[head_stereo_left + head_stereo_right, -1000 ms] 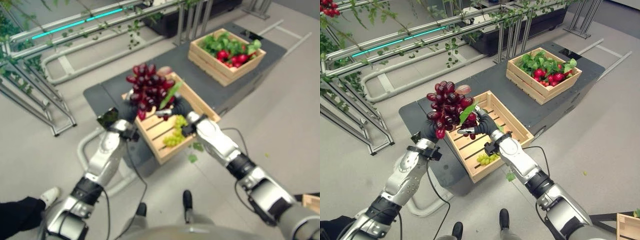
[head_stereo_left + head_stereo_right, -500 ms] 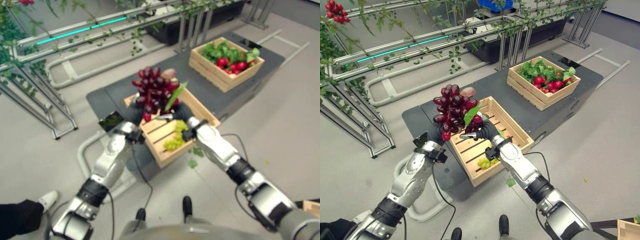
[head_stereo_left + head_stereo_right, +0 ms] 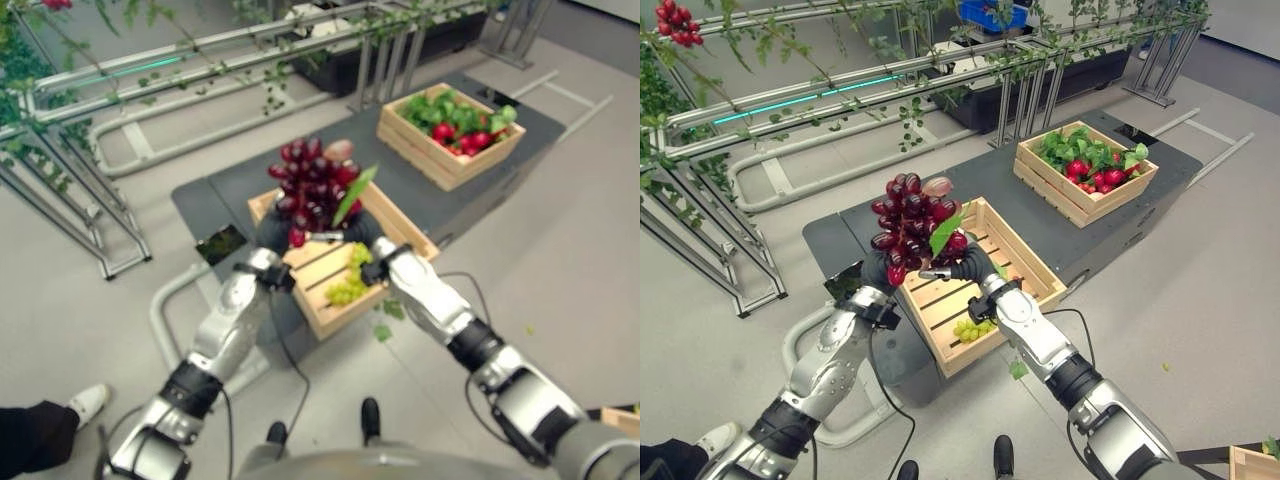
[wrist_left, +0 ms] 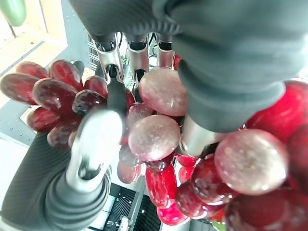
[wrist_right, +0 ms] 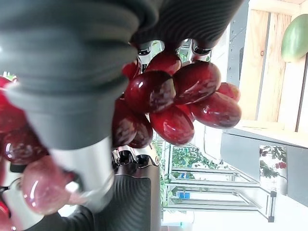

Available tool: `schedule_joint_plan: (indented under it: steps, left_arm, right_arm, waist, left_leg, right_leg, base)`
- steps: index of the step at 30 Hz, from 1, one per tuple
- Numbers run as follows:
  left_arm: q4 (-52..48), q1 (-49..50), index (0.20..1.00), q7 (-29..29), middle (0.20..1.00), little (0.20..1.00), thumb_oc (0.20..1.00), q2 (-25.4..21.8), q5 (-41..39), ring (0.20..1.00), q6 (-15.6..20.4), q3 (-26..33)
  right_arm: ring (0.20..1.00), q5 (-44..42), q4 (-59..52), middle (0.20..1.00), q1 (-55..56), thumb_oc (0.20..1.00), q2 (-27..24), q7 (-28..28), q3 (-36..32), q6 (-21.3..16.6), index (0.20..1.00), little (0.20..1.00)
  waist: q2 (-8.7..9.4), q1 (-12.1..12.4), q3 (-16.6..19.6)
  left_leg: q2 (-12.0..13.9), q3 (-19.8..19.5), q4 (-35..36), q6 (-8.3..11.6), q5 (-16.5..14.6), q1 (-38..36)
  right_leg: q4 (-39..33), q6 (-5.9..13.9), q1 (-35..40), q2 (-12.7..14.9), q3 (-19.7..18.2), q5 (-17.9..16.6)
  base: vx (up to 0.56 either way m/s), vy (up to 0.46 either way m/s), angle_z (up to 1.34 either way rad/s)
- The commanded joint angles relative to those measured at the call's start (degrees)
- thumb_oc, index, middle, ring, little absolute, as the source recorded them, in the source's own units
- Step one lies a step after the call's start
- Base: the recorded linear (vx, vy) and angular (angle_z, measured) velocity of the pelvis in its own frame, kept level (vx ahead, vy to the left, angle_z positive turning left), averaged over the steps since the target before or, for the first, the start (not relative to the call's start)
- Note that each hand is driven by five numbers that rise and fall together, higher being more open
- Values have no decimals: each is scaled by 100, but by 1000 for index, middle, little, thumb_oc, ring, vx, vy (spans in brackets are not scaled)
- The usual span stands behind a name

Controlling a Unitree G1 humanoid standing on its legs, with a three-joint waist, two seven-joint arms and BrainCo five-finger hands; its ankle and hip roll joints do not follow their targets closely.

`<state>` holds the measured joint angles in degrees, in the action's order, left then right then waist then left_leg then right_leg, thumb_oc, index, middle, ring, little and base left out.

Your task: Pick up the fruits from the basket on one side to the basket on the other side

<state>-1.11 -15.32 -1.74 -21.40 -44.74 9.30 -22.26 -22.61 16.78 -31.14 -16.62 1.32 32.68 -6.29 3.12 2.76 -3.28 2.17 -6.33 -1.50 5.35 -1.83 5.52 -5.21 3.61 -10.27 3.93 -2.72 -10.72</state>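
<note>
A dark grey surface (image 3: pixel 1110 235) carries two wooden crates. The far crate (image 3: pixel 1087 172) holds green leaves and red fruit. The near slatted crate (image 3: pixel 970 282) holds a small bunch of green grapes (image 3: pixel 973 327) at its front edge. Above the near crate's left rim, a bunch of red grapes (image 3: pixel 912 222) with one green leaf is held up in the left hand. The left hand (image 3: pixel 877 270) cups it from the left, fingers (image 4: pixel 113 91) curled among the berries. The right hand (image 3: pixel 970 268) is at the right, fingers spread open against the bunch's lower side.
</note>
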Motion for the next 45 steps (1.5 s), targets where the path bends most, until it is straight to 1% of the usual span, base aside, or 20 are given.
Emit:
schedule_joint_plan:
  steps: [1, 5, 26, 27, 28, 31, 36, 38, 39, 42, 45]
  left_arm:
    - [-567, -269, 200, 225, 200, 200, 200, 112, -249, 200, 203, -482]
    - [-565, -248, 200, 226, 200, 200, 200, 143, -264, 200, 197, -524]
    - [-541, -147, 200, 214, 200, 200, 200, 184, -162, 200, 190, -491]
    - [-554, -137, 457, 214, 457, 457, 457, 174, -145, 457, 197, -478]
    - [-565, -102, 1000, 211, 1000, 1000, 1000, 182, -117, 1000, 197, -458]
    - [-623, -78, 1000, 40, 1000, 1000, 1000, 194, 194, 1000, 315, -295]
    - [-846, 280, 1000, -125, 1000, 1000, 1000, 353, 321, 1000, 645, 95]
    - [-871, 367, 1000, -117, 1000, 1000, 1000, 378, 303, 1000, 686, 149]
    - [-925, 559, 1000, -127, 1000, 1000, 1000, 388, 299, 1000, 807, 346]
    - [-939, 863, 1000, -138, 1000, 1000, 1000, 385, 292, 1000, 926, 666]
    - [-882, 1176, 1000, -152, 1000, 1000, 1000, 289, 546, 1000, 1011, 1014]
  right_arm:
    - [200, -54, -11, 200, -539, 200, 319, 151, -188, -361, 200, 200]
    - [200, 6, 3, 200, -497, 200, 402, 195, -169, -379, 200, 200]
    - [200, -15, 93, 200, -252, 200, 436, 271, -367, -441, 200, 200]
    - [200, -19, 96, 200, -244, 200, 438, 269, -377, -446, 200, 200]
    - [200, -9, 92, 200, -226, 200, 445, 263, -373, -453, 200, 200]
    - [200, 42, 67, 200, -178, 200, 415, 298, -436, -472, 200, 200]
    - [200, 195, -69, 200, -7, 200, 318, 432, -598, -602, 200, 200]
    - [200, 221, -116, 200, 36, 200, 289, 457, -638, -631, 200, 200]
    - [200, 274, -179, 200, 142, 200, 228, 518, -760, -678, 200, 200]
    - [200, 341, -330, 200, 350, 200, 114, 566, -949, -722, 200, 200]
    - [200, 391, -503, 200, 613, 200, -29, 564, -1195, -777, 200, 200]
  waist:
    - [29, 125, 183]
    - [28, 127, 177]
    - [89, 85, 223]
    - [90, 87, 223]
    - [93, 90, 225]
    - [109, 89, 224]
    - [179, 132, 201]
    - [190, 139, 196]
    - [228, 162, 187]
    - [280, 203, 175]
    - [334, 239, 167]
  left_leg:
    - [-259, 76, 83, -221, -1, 243]
    - [-266, 78, 69, -223, -6, 256]
    - [-263, 72, 96, -238, -38, 201]
    - [-262, 69, 96, -240, -39, 200]
    - [-262, 71, 100, -241, -38, 199]
    - [-257, 68, 95, -239, -43, 200]
    - [-260, 44, 90, -240, -60, 196]
    - [-259, 46, 90, -239, -61, 200]
    - [-262, 43, 93, -241, -70, 198]
    - [-275, 35, 94, -242, -75, 205]
    - [-279, 24, 92, -247, -90, 203]
  right_leg:
    - [45, 229, 469, -125, -94, 1131]
    - [50, 225, 473, -124, -98, 1137]
    - [58, 225, 495, -126, -80, 1153]
    - [61, 225, 492, -124, -82, 1151]
    - [62, 224, 492, -120, -85, 1151]
    - [65, 222, 491, -121, -71, 1155]
    - [62, 216, 493, -118, -53, 1162]
    - [60, 217, 492, -119, -48, 1164]
    - [61, 219, 492, -116, -27, 1170]
    - [57, 225, 502, -115, -15, 1173]
    - [62, 234, 508, -104, 17, 1176]
  base:
    - [0, 0, 0]
    - [0, 0, 0]
    - [0, 0, 0]
    - [0, 0, 0]
    - [0, 0, 0]
    - [0, 0, 0]
    - [0, 0, 0]
    - [0, 0, 0]
    - [0, 0, 0]
    - [0, 0, 0]
    - [2, -5, 5]
